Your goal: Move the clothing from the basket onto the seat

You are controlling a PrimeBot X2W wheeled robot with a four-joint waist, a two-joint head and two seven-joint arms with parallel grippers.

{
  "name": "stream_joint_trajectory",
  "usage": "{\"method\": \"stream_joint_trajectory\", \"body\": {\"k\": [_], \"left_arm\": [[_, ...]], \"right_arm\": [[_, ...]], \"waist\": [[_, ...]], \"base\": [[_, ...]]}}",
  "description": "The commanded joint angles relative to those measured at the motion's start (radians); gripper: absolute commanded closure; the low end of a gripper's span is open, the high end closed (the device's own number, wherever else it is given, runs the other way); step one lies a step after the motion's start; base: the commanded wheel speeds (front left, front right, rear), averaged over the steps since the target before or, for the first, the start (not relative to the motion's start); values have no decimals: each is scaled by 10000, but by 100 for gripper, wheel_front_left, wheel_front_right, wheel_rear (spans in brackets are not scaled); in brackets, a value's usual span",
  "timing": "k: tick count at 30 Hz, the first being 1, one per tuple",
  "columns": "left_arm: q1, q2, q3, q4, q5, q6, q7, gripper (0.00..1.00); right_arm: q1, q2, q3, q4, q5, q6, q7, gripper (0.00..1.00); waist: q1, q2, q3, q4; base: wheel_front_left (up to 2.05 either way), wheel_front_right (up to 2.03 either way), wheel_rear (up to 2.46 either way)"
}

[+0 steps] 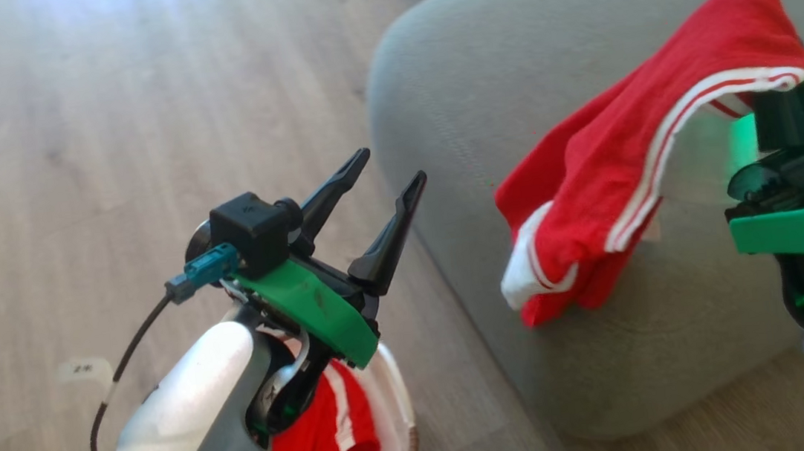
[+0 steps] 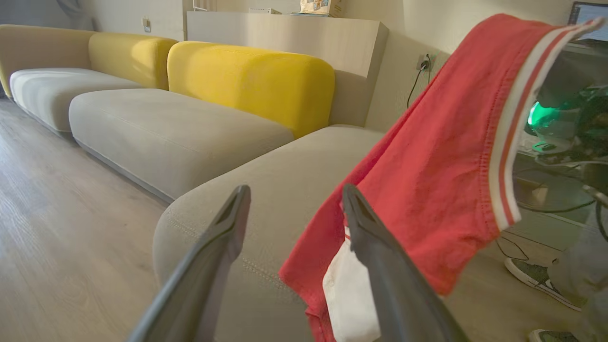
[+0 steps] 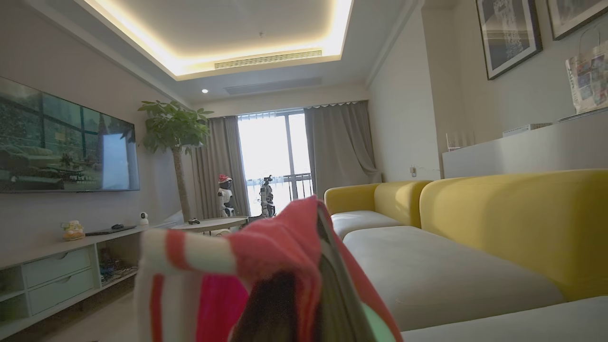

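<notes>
Right gripper (image 1: 792,102) clenched on red shorts (image 1: 614,181) over seat (image 1: 504,58), left gripper (image 1: 393,165) released, red clothing (image 1: 321,447) in basket (image 1: 394,398)

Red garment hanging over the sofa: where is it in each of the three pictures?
Head view: red garment right of centre, hanging from the right gripper.
Left wrist view: right half.
Right wrist view: bottom centre, blurred close-up.
Shared landmark: the grey seat beneath it.
</notes>
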Motion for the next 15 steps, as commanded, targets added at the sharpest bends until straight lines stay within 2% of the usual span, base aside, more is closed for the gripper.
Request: {"method": "stream_joint_trajectory", "body": {"k": [1,8,15], "left_arm": [[-432,299,485,-342,124,34,-103,0],[-408,383,396,-324,264,89,-206,0],[-381,422,320,-289,277,115,-195,0]], "right_arm": [[-125,33,83,-481,-25,-2,66,100],[174,134,-35,-1043,-52,-2,319,100],[389,264,-308,-1412,-37,-2,399,100]], "waist": [[0,0,145,-456],[0,0,304,-1210],[0,0,397,-1474]], "base": [[0,0,0],[0,0,0],[0,0,0]]}}
